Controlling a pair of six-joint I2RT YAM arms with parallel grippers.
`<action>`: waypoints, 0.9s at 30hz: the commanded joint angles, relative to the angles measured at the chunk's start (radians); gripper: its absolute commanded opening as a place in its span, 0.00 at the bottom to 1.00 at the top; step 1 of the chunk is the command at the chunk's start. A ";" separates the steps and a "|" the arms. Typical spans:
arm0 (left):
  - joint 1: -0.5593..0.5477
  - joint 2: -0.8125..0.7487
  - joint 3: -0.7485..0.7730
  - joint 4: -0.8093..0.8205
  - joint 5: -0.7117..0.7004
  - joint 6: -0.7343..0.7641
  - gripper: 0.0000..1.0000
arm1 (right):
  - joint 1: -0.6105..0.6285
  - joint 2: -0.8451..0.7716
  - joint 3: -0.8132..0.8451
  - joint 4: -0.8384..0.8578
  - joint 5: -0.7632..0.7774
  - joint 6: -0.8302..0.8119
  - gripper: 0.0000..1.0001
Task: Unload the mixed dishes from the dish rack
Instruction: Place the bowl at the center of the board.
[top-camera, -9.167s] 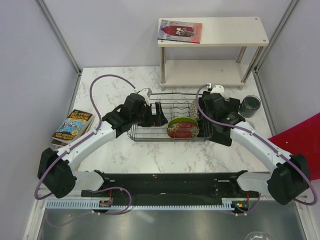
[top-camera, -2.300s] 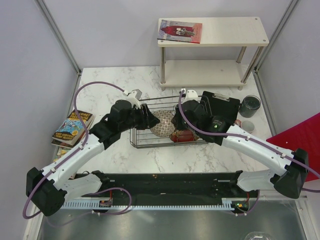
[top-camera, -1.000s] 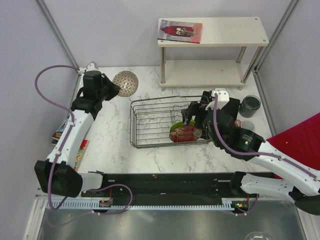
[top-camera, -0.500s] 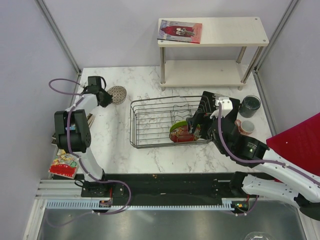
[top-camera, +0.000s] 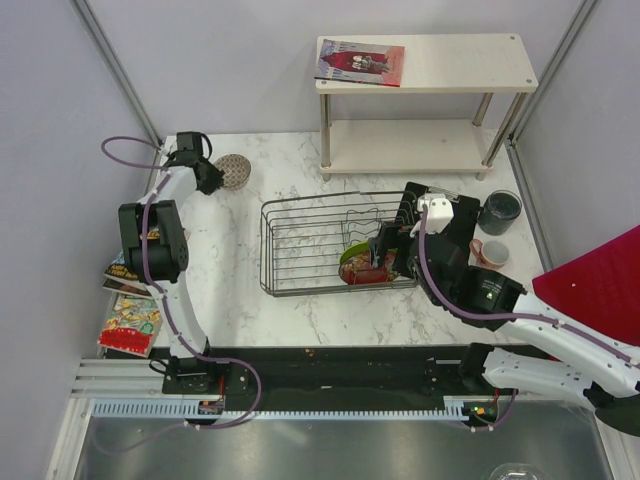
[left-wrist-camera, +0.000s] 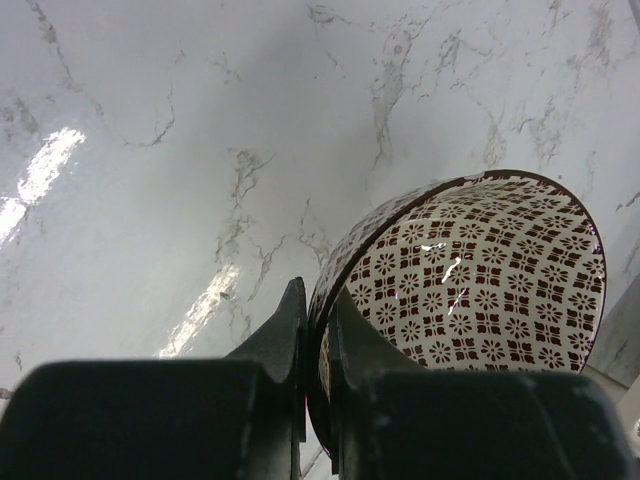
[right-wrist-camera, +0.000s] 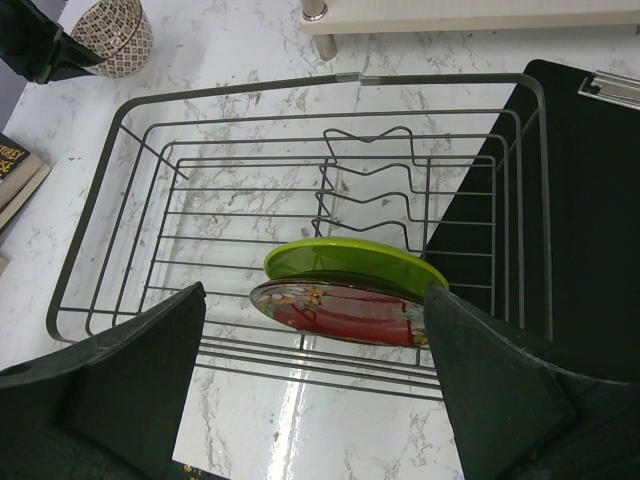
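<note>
Spreading across the middle of the top view, a white grey-veined marble counter (top-camera: 230, 290) sits inside pale lavender walls with metal corner posts. A cream two-tier shelf (top-camera: 425, 62) stands at the back, with a magazine (top-camera: 360, 60) on its top board. A red panel (top-camera: 600, 290) leans in at the right edge, and books (top-camera: 130, 325) lie at the far left.

In the upper left, the left gripper (top-camera: 212, 175) is clamped on the rim of the patterned bowl (top-camera: 235, 170), which is tilted. I cannot tell whether it touches the marble.

The wire dish rack (top-camera: 265, 250) stands mid-counter with a green plate (top-camera: 352, 254) and a red dish (top-camera: 368, 270) leaning at its right end. The right gripper (top-camera: 385, 250) hangs over them, spread wide and holding nothing.

A black clipboard (top-camera: 455, 215), a dark cup (top-camera: 499, 210) and a pink cup (top-camera: 491, 253) sit right of the rack.
</note>
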 joint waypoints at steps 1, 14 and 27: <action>0.010 0.024 0.039 -0.030 -0.044 0.056 0.02 | 0.003 0.000 0.003 0.006 0.009 -0.011 0.96; 0.030 0.035 0.011 -0.055 -0.107 0.111 0.17 | 0.005 -0.028 0.005 -0.005 0.011 -0.011 0.96; 0.048 -0.192 -0.062 -0.098 -0.044 0.043 0.88 | 0.003 0.000 0.005 0.003 0.003 -0.015 0.96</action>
